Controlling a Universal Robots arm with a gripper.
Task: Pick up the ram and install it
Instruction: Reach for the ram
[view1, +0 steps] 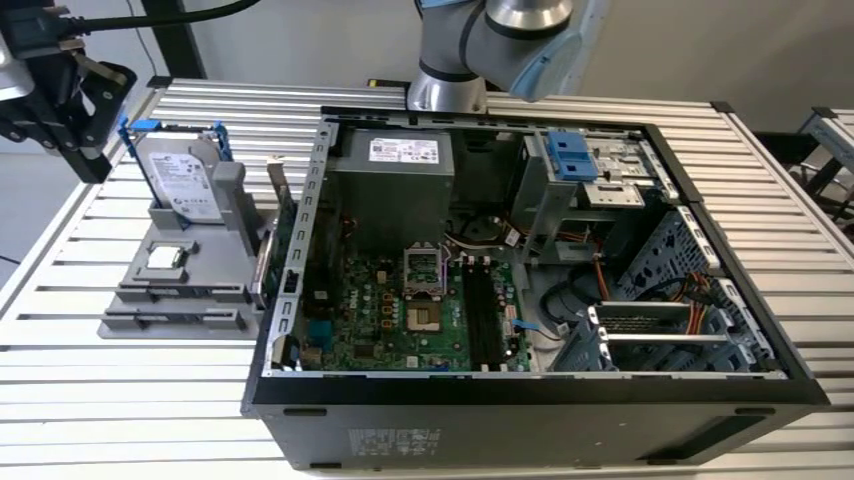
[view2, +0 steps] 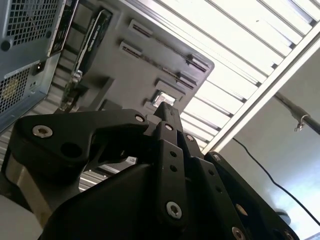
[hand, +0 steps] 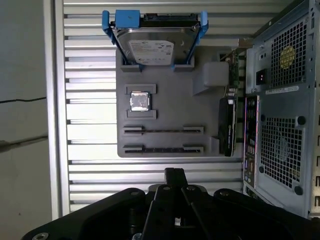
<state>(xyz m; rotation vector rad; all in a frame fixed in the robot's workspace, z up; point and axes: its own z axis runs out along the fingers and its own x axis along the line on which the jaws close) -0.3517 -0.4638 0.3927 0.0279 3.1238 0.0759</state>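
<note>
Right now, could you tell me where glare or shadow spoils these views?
Second wrist view: the table slats wash out white behind the dark gripper. Exterior view: the open case is shadowed inside. First wrist view: the grey holder is evenly lit.

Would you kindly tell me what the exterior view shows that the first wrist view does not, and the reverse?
Exterior view: the inside of the open black computer case, with its green motherboard, silver power supply box and blue drive-bay latch. First wrist view: the case's grey rear panel with round-holed vent grilles. Both: the grey slotted holder tray, the silver hard drive in blue rails, the small square silver processor chip and the black gripper.
</note>
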